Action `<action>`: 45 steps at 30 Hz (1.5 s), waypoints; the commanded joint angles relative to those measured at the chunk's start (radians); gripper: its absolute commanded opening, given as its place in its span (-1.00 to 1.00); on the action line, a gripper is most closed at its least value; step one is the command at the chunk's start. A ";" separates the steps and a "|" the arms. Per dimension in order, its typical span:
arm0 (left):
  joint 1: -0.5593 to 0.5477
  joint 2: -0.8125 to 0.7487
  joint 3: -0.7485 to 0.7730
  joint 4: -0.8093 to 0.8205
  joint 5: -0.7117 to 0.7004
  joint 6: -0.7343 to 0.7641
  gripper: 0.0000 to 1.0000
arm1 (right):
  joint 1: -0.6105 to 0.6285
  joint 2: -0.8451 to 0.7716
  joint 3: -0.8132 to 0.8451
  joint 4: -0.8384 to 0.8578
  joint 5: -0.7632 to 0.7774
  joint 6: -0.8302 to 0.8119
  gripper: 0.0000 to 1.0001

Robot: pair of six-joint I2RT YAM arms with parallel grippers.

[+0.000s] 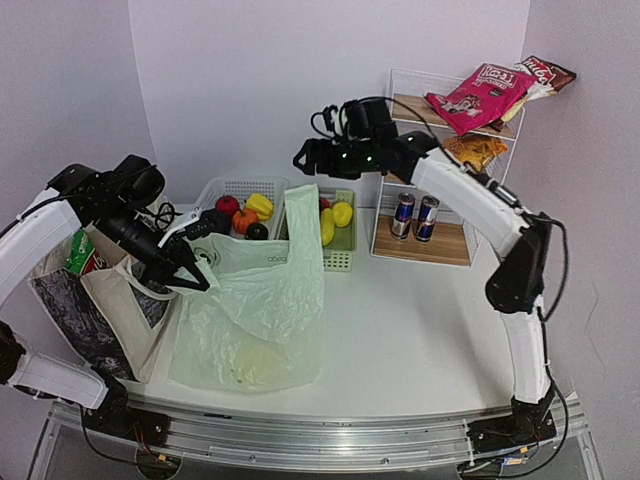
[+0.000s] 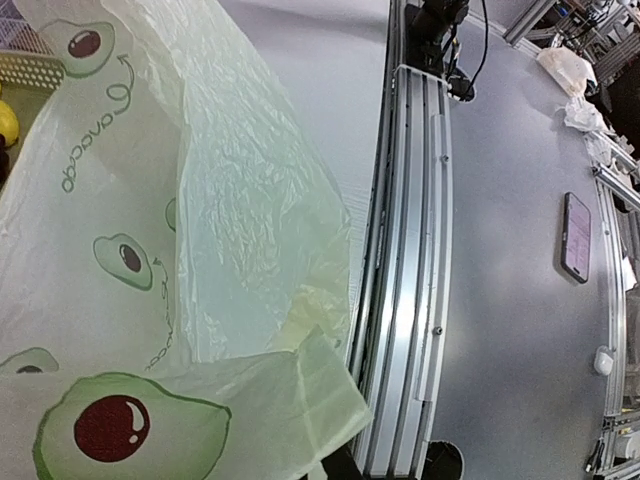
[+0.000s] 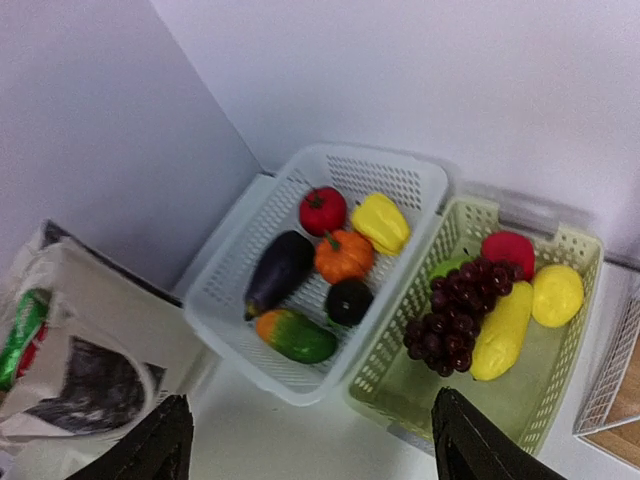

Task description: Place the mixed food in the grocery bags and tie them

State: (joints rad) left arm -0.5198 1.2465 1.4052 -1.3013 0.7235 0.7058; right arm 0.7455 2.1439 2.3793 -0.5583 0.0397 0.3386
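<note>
The pale-green avocado plastic bag lies open in the middle of the table, and it fills the left half of the left wrist view. My left gripper is shut on its left rim; its fingers are visible on the plastic. The beige tote stands at the left with a green-and-white packet in it. My right gripper is wide open and empty, high above the baskets. Purple grapes and yellow fruit lie in the green basket.
A white basket of vegetables stands beside the green one. A wire shelf at the back right holds two drink cans, an orange packet and pink packets on top. Walls close in on the left and back.
</note>
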 commanded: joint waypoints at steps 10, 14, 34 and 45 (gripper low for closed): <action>0.004 -0.241 -0.330 -0.126 -0.252 0.039 -1.00 | -0.075 0.400 0.179 0.026 0.020 0.068 0.51; 0.005 -0.233 -0.334 -0.098 -0.257 -0.005 -1.00 | -0.075 0.463 0.176 0.045 0.105 0.020 0.74; 0.004 -0.122 -0.241 -0.069 -0.208 -0.058 -1.00 | -0.078 0.707 0.207 0.372 0.163 -0.052 0.35; 0.004 -0.112 -0.084 0.033 -0.209 -0.175 -1.00 | -0.093 0.604 0.158 0.404 0.103 -0.140 -0.97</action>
State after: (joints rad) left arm -0.5179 1.1355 1.2293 -1.3400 0.5096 0.6051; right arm 0.6643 2.8346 2.5694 -0.1451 0.1737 0.2588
